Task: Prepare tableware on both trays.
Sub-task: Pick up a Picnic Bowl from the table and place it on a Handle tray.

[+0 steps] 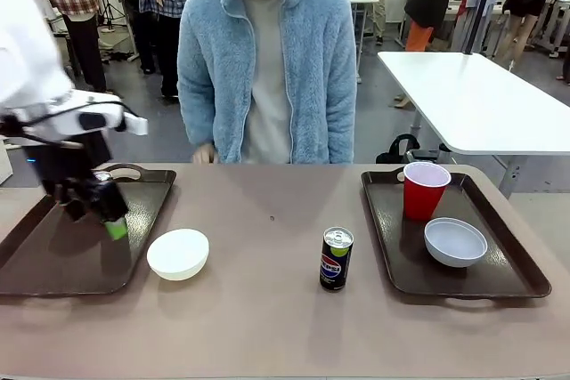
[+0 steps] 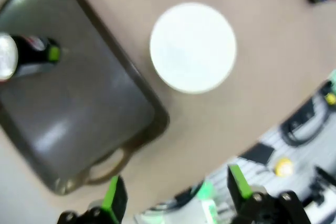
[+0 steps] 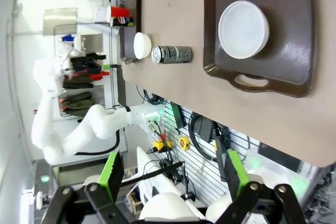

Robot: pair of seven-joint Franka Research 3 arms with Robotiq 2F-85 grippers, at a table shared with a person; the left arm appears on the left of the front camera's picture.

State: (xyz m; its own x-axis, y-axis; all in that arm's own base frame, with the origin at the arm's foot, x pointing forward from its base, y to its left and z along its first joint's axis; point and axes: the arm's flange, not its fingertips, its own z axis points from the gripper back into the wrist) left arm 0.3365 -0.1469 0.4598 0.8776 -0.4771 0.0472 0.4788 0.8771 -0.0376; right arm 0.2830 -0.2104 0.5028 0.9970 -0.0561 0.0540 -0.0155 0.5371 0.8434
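My left gripper (image 1: 100,209) hangs open over the left tray (image 1: 53,255), nothing between its green pads (image 2: 113,200). Its wrist view looks down on the white bowl (image 2: 192,47), which sits on the table just off that tray's (image 2: 89,103) rim, and on a dark can (image 2: 26,59) standing on the tray. In the front view the white bowl (image 1: 178,254) lies right of the left tray. A second can (image 1: 336,258) stands mid-table. The right tray (image 1: 401,255) holds a red cup (image 1: 425,189) and the grey-blue bowl (image 1: 455,242). My right gripper (image 3: 172,174) is open, high off the table's near edge.
A person in a pale blue fleece (image 1: 267,60) stands at the far edge, one hand resting on the table. The right wrist view shows the far left tray carrying a red cup (image 3: 119,12) and a can (image 3: 124,21). The white bowl and a can stand between the trays.
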